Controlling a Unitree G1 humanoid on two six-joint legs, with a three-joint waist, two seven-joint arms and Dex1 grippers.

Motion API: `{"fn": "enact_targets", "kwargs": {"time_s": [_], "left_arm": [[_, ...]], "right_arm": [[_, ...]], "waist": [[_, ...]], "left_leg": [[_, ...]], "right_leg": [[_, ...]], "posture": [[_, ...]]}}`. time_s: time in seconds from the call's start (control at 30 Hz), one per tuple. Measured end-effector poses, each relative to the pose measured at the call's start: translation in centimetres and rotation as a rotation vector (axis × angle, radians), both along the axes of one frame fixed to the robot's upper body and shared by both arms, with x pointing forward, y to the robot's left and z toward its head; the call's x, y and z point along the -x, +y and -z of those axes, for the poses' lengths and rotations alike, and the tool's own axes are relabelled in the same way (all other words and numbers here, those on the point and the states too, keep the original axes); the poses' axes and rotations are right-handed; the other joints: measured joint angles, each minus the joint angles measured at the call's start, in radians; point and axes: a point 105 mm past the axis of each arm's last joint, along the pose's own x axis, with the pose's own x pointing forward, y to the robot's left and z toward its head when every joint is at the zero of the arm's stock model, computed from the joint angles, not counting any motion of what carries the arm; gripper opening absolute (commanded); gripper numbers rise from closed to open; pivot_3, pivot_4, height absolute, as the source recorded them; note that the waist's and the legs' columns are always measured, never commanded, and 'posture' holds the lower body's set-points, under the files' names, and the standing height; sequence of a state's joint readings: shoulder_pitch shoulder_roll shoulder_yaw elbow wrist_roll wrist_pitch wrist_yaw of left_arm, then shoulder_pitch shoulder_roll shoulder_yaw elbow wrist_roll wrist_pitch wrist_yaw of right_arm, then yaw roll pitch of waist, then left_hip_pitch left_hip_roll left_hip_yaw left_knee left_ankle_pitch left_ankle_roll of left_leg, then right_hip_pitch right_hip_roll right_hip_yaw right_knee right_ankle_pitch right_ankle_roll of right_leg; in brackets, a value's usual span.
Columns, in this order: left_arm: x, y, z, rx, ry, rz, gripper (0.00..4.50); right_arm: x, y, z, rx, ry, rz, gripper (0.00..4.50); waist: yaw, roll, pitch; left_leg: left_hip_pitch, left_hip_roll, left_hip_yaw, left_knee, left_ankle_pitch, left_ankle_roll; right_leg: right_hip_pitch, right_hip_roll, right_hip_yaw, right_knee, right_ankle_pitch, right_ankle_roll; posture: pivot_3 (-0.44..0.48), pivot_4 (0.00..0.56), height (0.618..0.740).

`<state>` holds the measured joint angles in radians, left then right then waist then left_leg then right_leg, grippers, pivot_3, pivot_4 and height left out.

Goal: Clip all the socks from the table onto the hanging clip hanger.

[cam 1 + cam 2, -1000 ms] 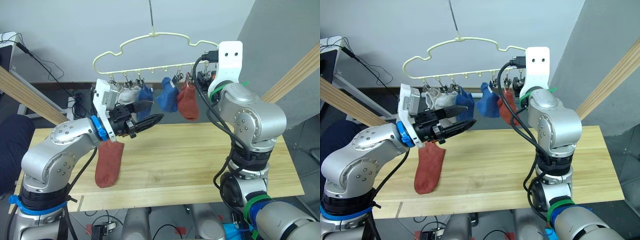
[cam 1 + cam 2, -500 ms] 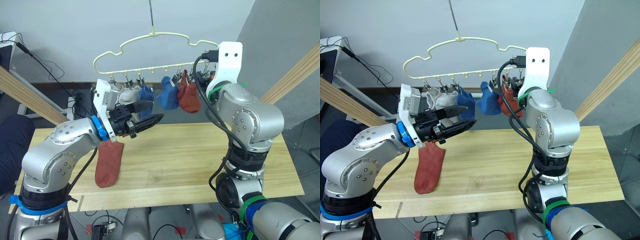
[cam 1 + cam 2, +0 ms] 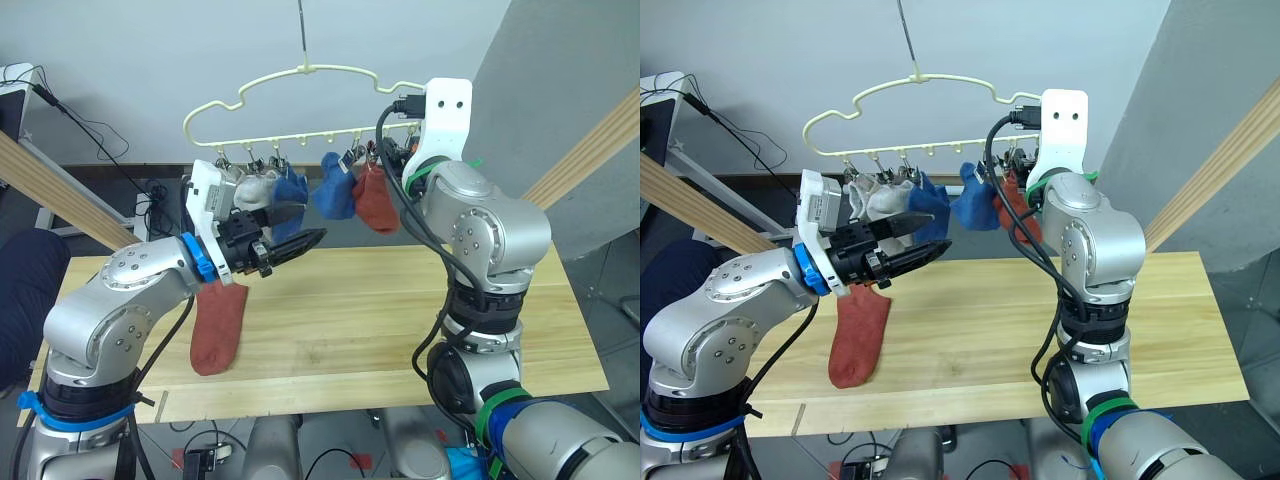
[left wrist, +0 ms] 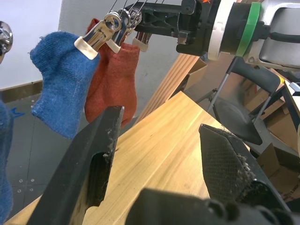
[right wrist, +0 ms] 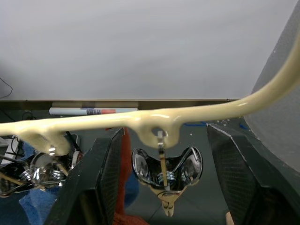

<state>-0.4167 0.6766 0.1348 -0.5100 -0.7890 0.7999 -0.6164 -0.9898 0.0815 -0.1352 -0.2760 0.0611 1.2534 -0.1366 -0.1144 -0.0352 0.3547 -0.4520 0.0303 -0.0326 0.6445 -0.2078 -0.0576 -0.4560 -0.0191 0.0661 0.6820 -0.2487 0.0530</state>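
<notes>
One rust-red sock (image 3: 218,325) lies flat on the table (image 3: 380,310), at its left. The pale-yellow clip hanger (image 3: 340,67) hangs above the table's far edge. Light grey socks (image 3: 255,188), two blue socks (image 3: 292,188) (image 3: 335,195) and a rust-red sock (image 3: 375,200) are clipped to it. My left gripper (image 3: 305,222) is open and empty, held in the air just in front of the hanging blue socks. My right gripper (image 5: 166,136) is raised to the hanger's right end. It is open, its fingers (image 5: 101,183) on either side of a silver clip (image 5: 164,168).
Thick wooden frame poles slant down at the left (image 3: 60,195) and the right (image 3: 590,150). Cables and equipment sit behind the table at the left. A dark chair (image 4: 234,117) stands beyond the table's right end.
My right arm has shifted a little to the left at the hanger, and the hanging rust-red sock has swung slightly. The left arm has not moved.
</notes>
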Motion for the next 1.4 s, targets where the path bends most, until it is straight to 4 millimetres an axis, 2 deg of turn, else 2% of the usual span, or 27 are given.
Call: {"fn": "enact_targets", "kwargs": {"time_s": [0.2,0.23,0.3,0.43,0.53,0.93,1.03,1.13,1.27,1.33,1.4], "left_arm": [[-0.1,0.1,0.1,0.0,0.0,-0.015,2.97],[-0.1,0.1,0.1,-0.001,0.001,-0.016,2.97],[0.0,0.1,0.2,-0.002,0.002,-0.015,2.97],[0.2,-0.1,0.1,-0.005,-0.006,-0.01,2.97],[0.3,-0.1,0.1,-0.008,-0.009,-0.008,2.97],[0.4,0.1,0.4,-0.015,0.003,-0.023,2.97],[0.3,1.2,1.9,-0.051,0.069,-0.083,2.97],[-0.1,3.1,4.0,-0.113,0.154,-0.19,2.97],[-0.4,4.5,5.3,-0.165,0.184,-0.285,2.97],[-0.9,7.0,7.4,-0.251,0.239,-0.418,2.97],[-1.0,8.4,8.9,-0.288,0.284,-0.489,2.97]], "right_arm": [[-0.1,0.1,0.1,-0.001,0.003,-0.003,2.87],[-0.1,0.1,0.1,-0.001,0.003,-0.004,2.71],[-0.1,0.1,0.0,-0.003,-0.001,-0.004,2.31],[-0.1,0.1,-0.1,-0.004,-0.007,-0.004,0.91],[-0.1,0.1,-0.1,-0.005,-0.011,-0.004,0.12],[-0.1,0.1,-0.2,-0.002,-0.015,-0.002,0.08],[-0.1,-0.1,-0.3,0.015,-0.02,0.002,0.08],[-0.1,-0.1,-0.3,0.027,-0.02,-0.004,0.08],[-0.1,0.2,-0.1,0.039,-0.012,-0.018,0.08],[0.1,0.3,-0.2,0.05,-0.012,-0.026,0.08],[0.1,0.1,-0.3,0.055,-0.015,-0.021,0.08]], "waist": [[0.0,0.0,0.0],[0.0,0.0,0.0],[0.0,0.0,0.0],[0.001,0.0,0.0],[0.001,0.0,0.0],[0.001,0.0,0.0],[0.001,0.0,0.0],[0.001,0.0,0.0],[0.005,0.0,0.0],[0.003,0.0,0.0],[0.005,0.0,0.0]], "left_leg": [[0.0,0.0,0.0,0.0,0.0,0.0],[0.0,0.0,0.0,0.0,0.0,0.0],[0.0,0.0,0.0,0.0,0.0,0.0],[0.0,0.0,0.0,0.0,0.0,0.0],[0.0,0.0,0.0,0.0,0.0,0.0],[0.0,0.0,0.0,0.0,0.0,0.0],[0.0,0.0,0.0,0.0,0.0,0.0],[0.0,0.0,-0.001,0.0,0.0,0.0],[0.0,0.0,-0.001,0.0,0.0,0.0],[0.0,0.0,0.0,-0.001,0.0,0.0],[0.0,0.0,-0.001,-0.001,0.0,0.0]], "right_leg": [[0.0,0.0,0.0,0.0,0.0,0.0],[0.0,0.0,0.0,0.0,0.0,0.0],[0.0,0.0,0.0,0.0,0.0,0.0],[0.0,0.0,0.0,0.0,0.0,0.0],[0.0,0.0,0.0,0.0,0.0,0.0],[0.0,0.0,0.0,0.0,0.0,0.0],[0.0,0.0,0.0,0.0,0.0,0.0],[0.0,0.0,0.0,0.0,0.0,0.0],[0.0,0.0,0.0,0.0,0.0,0.0],[0.0,0.0,0.0,0.0,0.0,0.0],[-0.001,0.0,-0.001,0.0,0.0,0.0]], "posture": [[-0.142,0.353,0.74],[-0.142,0.353,0.74],[-0.138,0.352,0.74],[-0.137,0.35,0.74],[-0.137,0.349,0.74],[-0.133,0.353,0.74],[-0.127,0.357,0.74],[-0.126,0.359,0.74],[-0.127,0.362,0.74],[-0.127,0.362,0.74],[-0.134,0.368,0.74]]}}
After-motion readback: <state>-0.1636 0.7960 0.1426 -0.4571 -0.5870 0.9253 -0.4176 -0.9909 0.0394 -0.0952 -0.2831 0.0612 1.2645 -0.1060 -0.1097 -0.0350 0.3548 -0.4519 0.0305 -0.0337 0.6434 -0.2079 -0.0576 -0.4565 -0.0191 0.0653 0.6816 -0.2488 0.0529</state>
